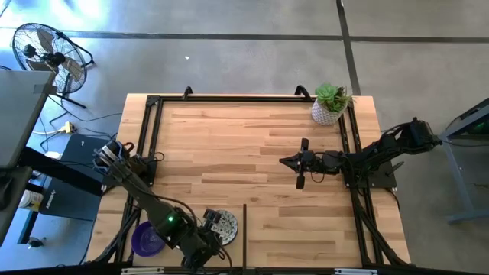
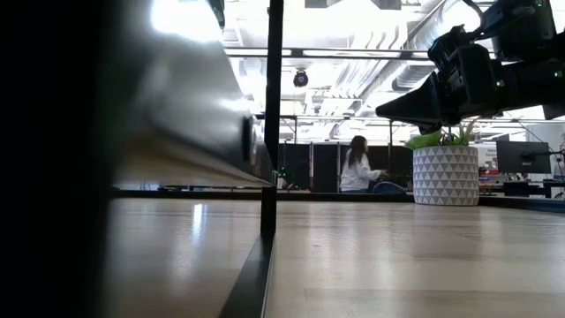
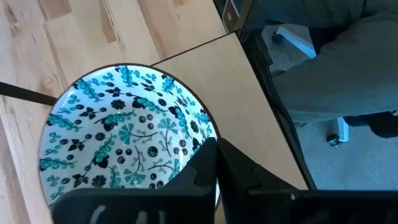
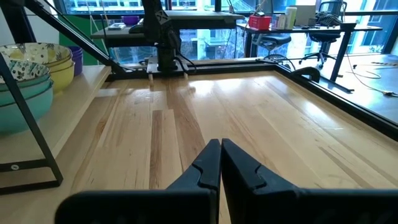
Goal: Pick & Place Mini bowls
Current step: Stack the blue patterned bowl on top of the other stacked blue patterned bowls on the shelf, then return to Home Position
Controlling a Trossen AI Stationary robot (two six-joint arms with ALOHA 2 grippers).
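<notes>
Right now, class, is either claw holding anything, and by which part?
Nothing: the left claw is shut above the patterned bowl; the right claw is shut over bare table.

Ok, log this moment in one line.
left gripper: shut, over patterned mini bowl | right gripper: shut, mid-table, empty | purple mini bowl: untouched

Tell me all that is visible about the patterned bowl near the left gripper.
The patterned bowl is small, round and shallow, glossy like glazed ceramic, white inside with teal and black flowers, leaves and dots, and a thin dark rim. It sits upright on a stack of teal bowls near the table's front edge, beside a yellow bowl. Nothing lies in it. The left gripper, shut, hangs over its rim; whether they touch I cannot tell.
</notes>
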